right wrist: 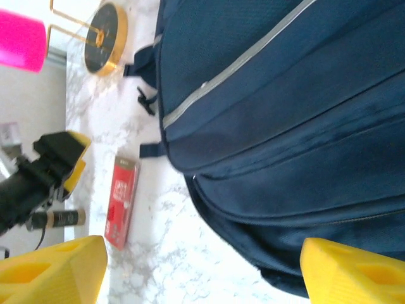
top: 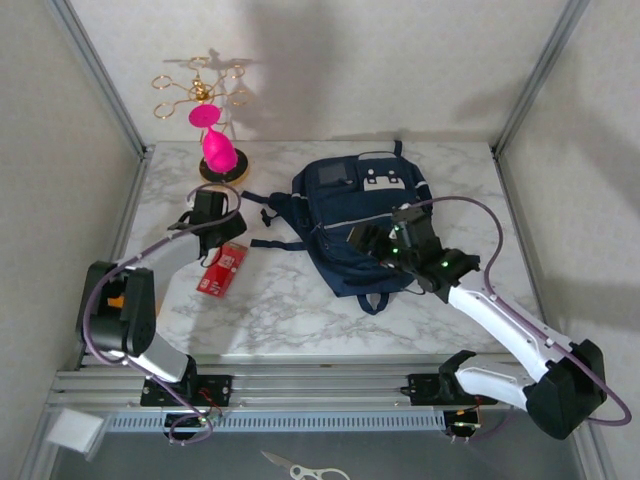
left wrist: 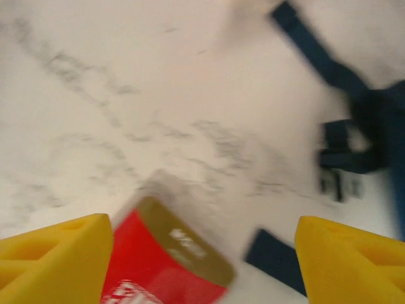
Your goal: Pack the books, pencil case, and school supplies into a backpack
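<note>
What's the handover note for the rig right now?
Left gripper: open, empty, close to the red box.
Right gripper: open, empty, over the backpack.
The red box lies flat on the table, left of the backpack and apart from it.
Done: cannot tell, the backpack's inside is hidden.
Left: at least the red box must go into the backpack.

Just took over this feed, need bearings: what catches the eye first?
A large navy-blue fabric backpack lies centre-right on the marble table, the right arm's open yellow fingers above it. A flat red rectangular box sits left of it, by the left arm's fingers. A bright pink ornament on a gold wire stand occupies the back left corner.
</note>
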Controlling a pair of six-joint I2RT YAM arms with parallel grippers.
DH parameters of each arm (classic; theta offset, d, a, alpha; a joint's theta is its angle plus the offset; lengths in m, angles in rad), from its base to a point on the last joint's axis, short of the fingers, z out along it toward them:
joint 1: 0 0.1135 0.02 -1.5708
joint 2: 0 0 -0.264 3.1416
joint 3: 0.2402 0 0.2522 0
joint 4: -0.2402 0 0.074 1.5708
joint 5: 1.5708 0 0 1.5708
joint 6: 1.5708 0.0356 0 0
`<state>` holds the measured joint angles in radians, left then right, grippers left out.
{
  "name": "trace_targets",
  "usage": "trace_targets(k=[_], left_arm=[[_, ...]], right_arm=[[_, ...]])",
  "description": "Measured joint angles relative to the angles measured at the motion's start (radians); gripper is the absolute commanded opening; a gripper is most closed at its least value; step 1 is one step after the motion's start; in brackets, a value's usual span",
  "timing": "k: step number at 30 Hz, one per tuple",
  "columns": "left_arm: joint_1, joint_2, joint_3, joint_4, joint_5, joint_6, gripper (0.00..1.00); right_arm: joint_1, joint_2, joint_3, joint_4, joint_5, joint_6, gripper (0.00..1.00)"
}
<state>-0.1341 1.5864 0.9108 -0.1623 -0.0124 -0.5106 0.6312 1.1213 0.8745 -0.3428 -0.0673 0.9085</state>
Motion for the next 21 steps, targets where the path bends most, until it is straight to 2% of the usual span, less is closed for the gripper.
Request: trace_targets(k=[3,5,15,21], left_arm=[[0.030,0.035,-0.001,-0.040,-0.014,-0.024,0.89],[0.040,0.037,-0.008,-0.053,-0.030,-0.037,0.90],[0.044,0.034,-0.108,-0.035,0.016,-0.078,0.89],[0.016,-0.039,-0.176,-0.011,0.054,-0.114,0.86]], right_arm=[[0.040,0.051,-0.003,0.034,-0.004,0.000,0.83],[0.051,0.077,-0.011,0.061,-0.012,-0.001,0.84],[0.054,0.138,-0.017,0.122,-0.035,-0.023,0.85],[0.054,0.169,-0.012,0.127,-0.048,-0.063,0.86]])
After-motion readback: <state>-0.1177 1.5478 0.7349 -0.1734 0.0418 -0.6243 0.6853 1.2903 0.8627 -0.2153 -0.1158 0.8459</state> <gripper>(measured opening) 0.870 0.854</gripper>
